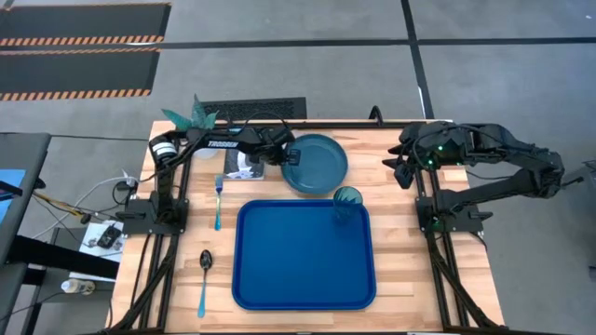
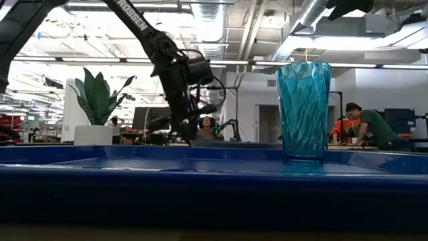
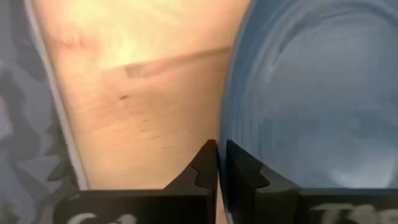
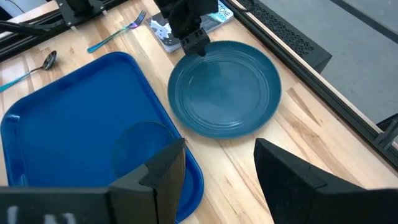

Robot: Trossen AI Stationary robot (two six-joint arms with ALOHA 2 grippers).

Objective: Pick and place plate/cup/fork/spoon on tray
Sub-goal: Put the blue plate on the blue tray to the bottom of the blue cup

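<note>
Dark-teal and round, the flat plate [image 1: 317, 165] with its raised rim lies on the wooden table [image 1: 396, 219], just beyond the far edge of the large blue rectangular tray [image 1: 303, 279] and off it. The left gripper [image 1: 291, 155] sits at the plate's left rim; in the left wrist view its fingers [image 3: 202, 168] are pressed almost together on that rim. The small translucent teal tumbler cup [image 1: 347, 203] stands upright in the tray's far right corner. The slim blue fork [image 1: 219, 200] lies on the table left of the tray, toward the far side. The spoon [image 1: 204, 279] with dark oval bowl and light-blue handle lies left of the tray, nearer. The right gripper [image 1: 402, 167] waits spread apart at the far right of the table, holding nothing.
</note>
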